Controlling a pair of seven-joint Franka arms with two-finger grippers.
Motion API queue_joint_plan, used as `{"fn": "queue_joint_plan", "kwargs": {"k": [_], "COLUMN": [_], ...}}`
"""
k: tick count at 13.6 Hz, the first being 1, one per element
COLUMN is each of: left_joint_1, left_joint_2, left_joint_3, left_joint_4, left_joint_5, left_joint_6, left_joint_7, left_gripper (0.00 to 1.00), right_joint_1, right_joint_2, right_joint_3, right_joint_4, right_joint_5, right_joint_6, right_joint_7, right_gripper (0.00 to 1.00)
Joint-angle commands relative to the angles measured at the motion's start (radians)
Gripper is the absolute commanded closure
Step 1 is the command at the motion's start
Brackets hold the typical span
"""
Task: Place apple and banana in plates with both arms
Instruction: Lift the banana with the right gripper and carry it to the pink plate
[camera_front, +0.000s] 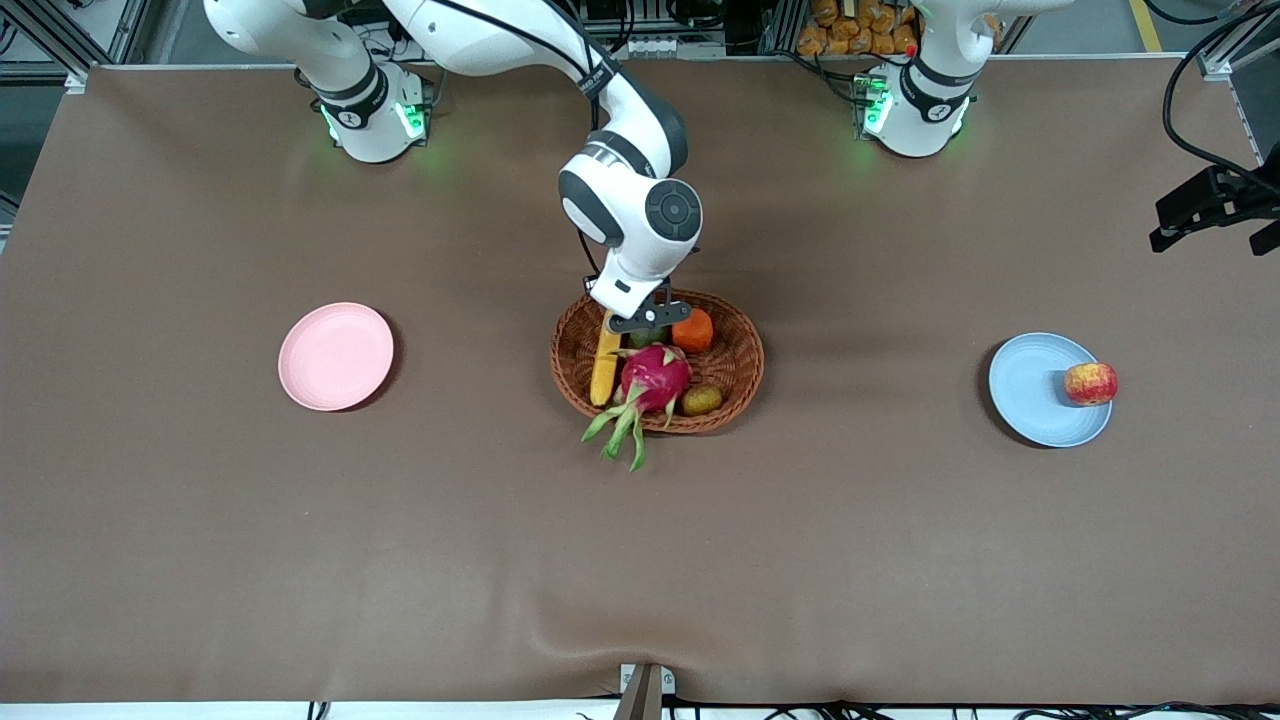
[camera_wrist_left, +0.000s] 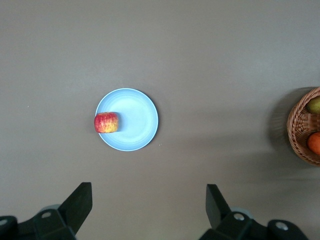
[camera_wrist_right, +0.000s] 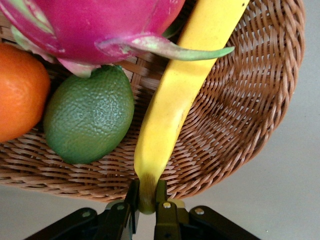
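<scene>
Brown table (camera_front: 200, 520) across the whole front view. Right arm (camera_front: 630, 200) reaching from its base at top of frame down to mid-frame, over the basket (camera_front: 735, 375). Left arm (camera_front: 930, 90) at top of frame, waiting, mostly out of shot.

Wicker basket dead centre of frame. Pink plate (camera_front: 335, 356) mid-height toward the right arm's end, bare, well apart from the basket. Blue plate (camera_front: 1035, 395) mid-height toward the left arm's end, also well apart from the basket.

Dragon fruit (camera_front: 655, 378) in the basket, green leaves hanging over the lower rim onto the table. Banana (camera_front: 605, 362) in the basket beside the dragon fruit, on the side toward the right arm's end, lying up-down in frame, stem end uppermost. Apple (camera_front: 1090, 383) sitting on the blue plate's rim, on the edge toward the left arm's end. Orange (camera_front: 692, 331) in the upper part of the basket. Lime (camera_wrist_right: 89, 120) between orange and banana, under the dragon fruit's edge. Small brownish fruit (camera_front: 702, 400) at the lower rim.

Right gripper (camera_front: 635, 318) at the basket's upper rim, fingers pinched narrow on the banana's stem end. Left gripper (camera_wrist_left: 147, 195) up over bare table, spread wide, holding nothing.
</scene>
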Motion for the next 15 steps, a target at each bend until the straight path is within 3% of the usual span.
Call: {"fn": "queue_joint_plan", "kwargs": {"k": [1, 9, 15], "left_joint_1": [0.001, -0.001, -0.011], "left_joint_2": [-0.011, 0.001, 0.010], "left_joint_3": [-0.003, -0.003, -0.003], "left_joint_4": [-0.014, -0.011, -0.002], "left_joint_5": [-0.018, -0.009, -0.004], "left_joint_6": [0.007, 0.007, 0.007], "left_joint_7": [-0.028, -0.048, -0.046], "left_gripper": [0.00, 0.00, 0.00], "right_joint_1": [-0.002, -0.070, -0.315], "right_joint_2": [0.003, -0.067, -0.183], "right_joint_3": [-0.007, -0.042, -0.048], "right_joint_4": [0.055, 0.207, 0.188], "right_joint_5": [-0.010, -0.015, -0.004], "right_joint_6": [-0.032, -0.323, -0.447], "right_joint_7": [0.002, -0.001, -0.130], "right_gripper": [1.00, 1.00, 1.00]}}
